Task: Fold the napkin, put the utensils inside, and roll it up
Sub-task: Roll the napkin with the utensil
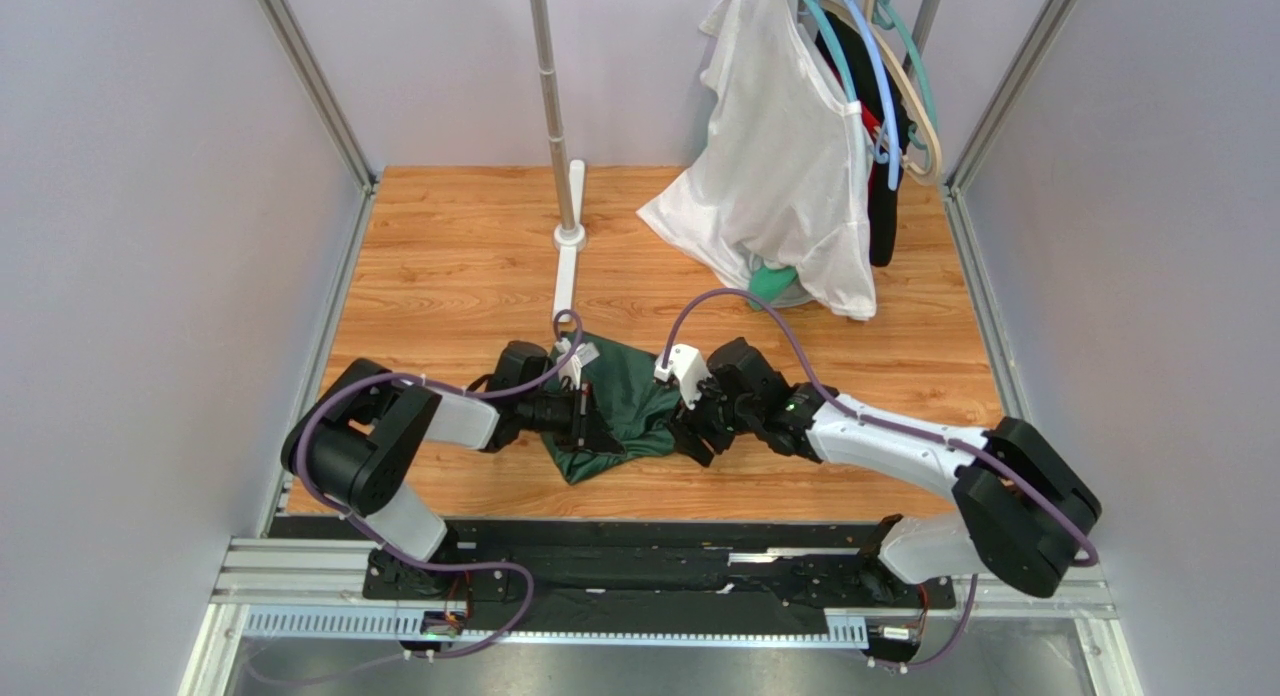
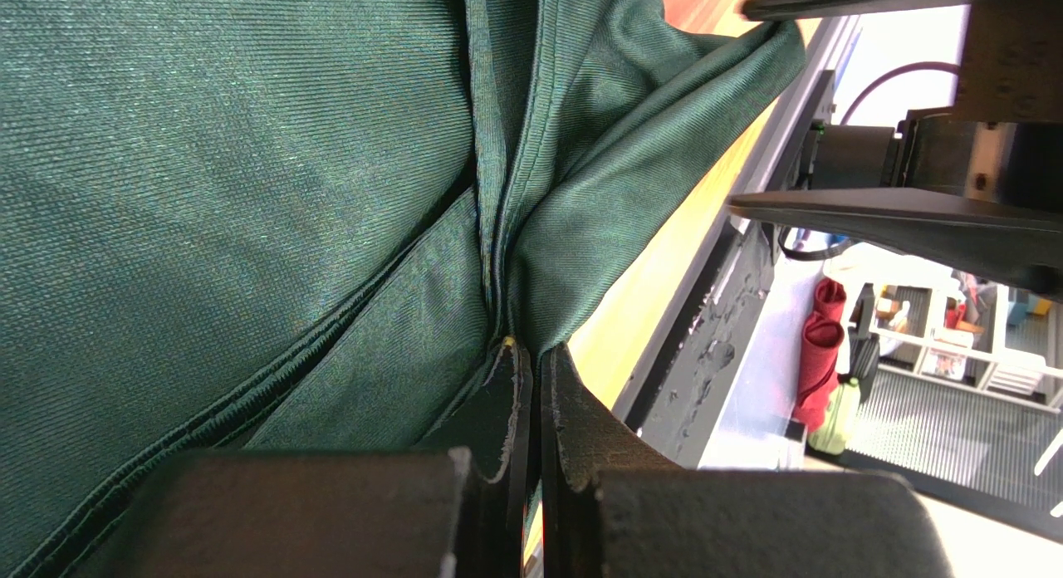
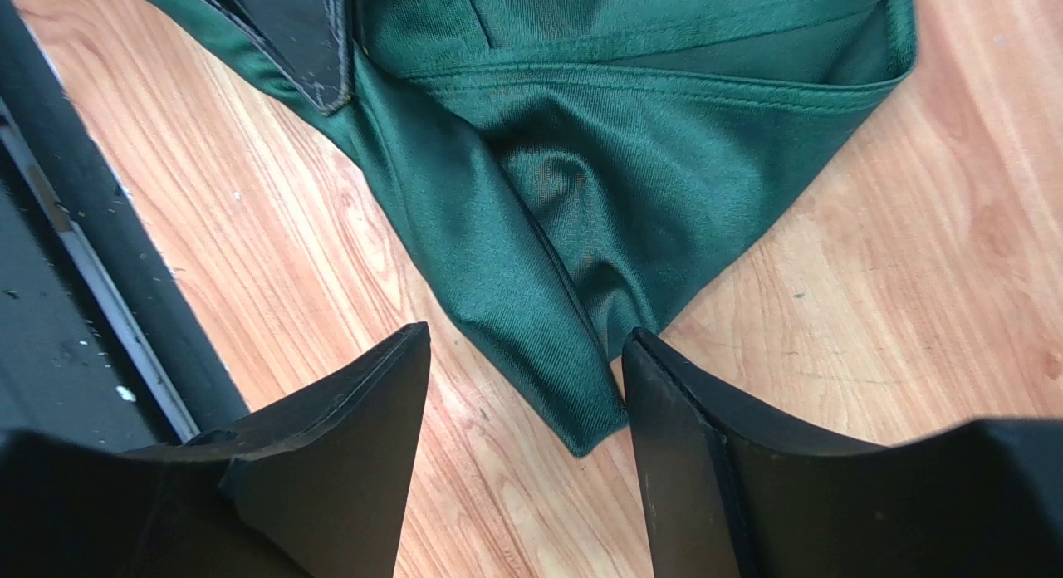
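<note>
One green napkin (image 1: pixel 624 414) lay crumpled between two grippers: the left gripper (image 2: pixel 537 354) clamped on a fold, the right gripper (image 3: pixel 527 341) gaping over one corner

Wood-grain table (image 1: pixel 451 261), light orange-brown, evenly lit. Plain pale grey walls (image 1: pixel 150 276) left, right and back, with aluminium frame posts (image 1: pixel 308 74) at the corners. Upright metal pole (image 1: pixel 550 96) on a white base, mid-back of table. White garment (image 1: pixel 781 171) on coloured hangers (image 1: pixel 899 96), back right. Black rail (image 1: pixel 661 569) along near edge.
</note>
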`<state>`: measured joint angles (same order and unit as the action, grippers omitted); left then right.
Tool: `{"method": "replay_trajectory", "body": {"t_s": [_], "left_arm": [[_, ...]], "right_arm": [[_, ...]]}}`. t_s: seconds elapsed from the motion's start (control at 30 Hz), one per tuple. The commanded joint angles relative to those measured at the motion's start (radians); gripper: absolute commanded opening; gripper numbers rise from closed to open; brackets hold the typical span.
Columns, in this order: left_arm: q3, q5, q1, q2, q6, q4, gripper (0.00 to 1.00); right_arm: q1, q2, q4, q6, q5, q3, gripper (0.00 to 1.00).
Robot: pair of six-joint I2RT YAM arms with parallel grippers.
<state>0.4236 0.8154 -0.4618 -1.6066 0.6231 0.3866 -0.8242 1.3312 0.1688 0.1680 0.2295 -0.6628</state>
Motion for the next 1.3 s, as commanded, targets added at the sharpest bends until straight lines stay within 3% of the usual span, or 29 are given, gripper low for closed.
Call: {"method": "replay_trajectory", "body": {"t_s": [0.0,0.37,0.47,0.67,0.8,1.0,1.27], "left_arm": [[-0.026,-0.048,0.009,-0.026,-0.026,-0.054,0.0],[-0.025,-0.03,0.02,-0.004,-0.003,-0.042,0.0],[-0.023,-0.035,0.02,-0.003,-0.006,-0.046,0.0],[-0.028,-0.025,0.02,-0.026,-0.003,-0.035,0.0],[-0.023,-0.021,0.02,-0.027,0.006,-0.032,0.0],[-0.02,-0.021,0.02,-0.024,0.004,-0.038,0.0],[-0.022,-0.016,0.02,-0.027,0.003,-0.035,0.0]], "right_arm": [[-0.009,0.049,0.005,0.037,-0.006,-0.063,0.62],[-0.03,0.137,0.047,0.041,0.028,-0.103,0.61],[-0.032,0.158,0.046,0.021,-0.039,-0.121,0.61],[-0.036,0.008,0.02,0.024,-0.124,-0.1,0.61],[-0.102,-0.056,0.072,0.09,-0.142,-0.123,0.61],[-0.228,0.058,0.078,0.116,-0.147,-0.142,0.6],[-0.265,0.209,0.008,0.157,-0.167,-0.192,0.59]]}}
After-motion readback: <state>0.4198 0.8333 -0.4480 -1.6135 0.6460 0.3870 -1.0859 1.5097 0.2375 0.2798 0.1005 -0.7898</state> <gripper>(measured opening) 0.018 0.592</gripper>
